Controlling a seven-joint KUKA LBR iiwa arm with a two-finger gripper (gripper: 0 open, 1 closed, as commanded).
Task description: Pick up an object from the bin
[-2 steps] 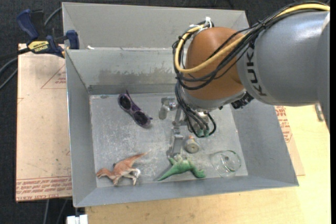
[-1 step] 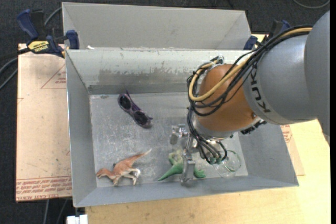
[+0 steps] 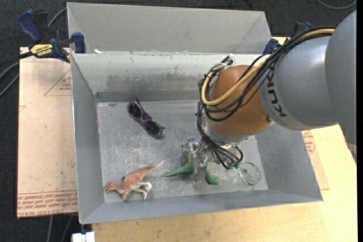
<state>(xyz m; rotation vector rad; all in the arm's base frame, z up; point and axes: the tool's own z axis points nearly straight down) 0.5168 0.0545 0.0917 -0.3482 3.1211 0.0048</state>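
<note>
Gripper of the grey arm, seen from above in the camera view, sits low over the floor of the grey metal bin, close to the near wall. The arm's round orange cover and looped cables hang above it and hide much of it, so whether it is open or closed cannot be told. Right at the gripper lies a green toy, a small plastic piece whose thin pointed end reaches out to the gripper's left in the view. A rounded green bit shows just on the gripper's other side, and it may be part of the same toy. This green toy looks like the thing to be picked, though nothing shows it gripped. Just beyond the green bit lies a clear ring-like object. Well apart to the gripper's left, along the near wall, lies an orange dinosaur figure. Farther off, up and to the left, lie purple sunglasses. The risk is likely a poor hold: the toy tapers and looks slick, so a grip on its thin end could let it slip or swing free on the lift. The clear object might also be nudged or caught, being so near.
</note>
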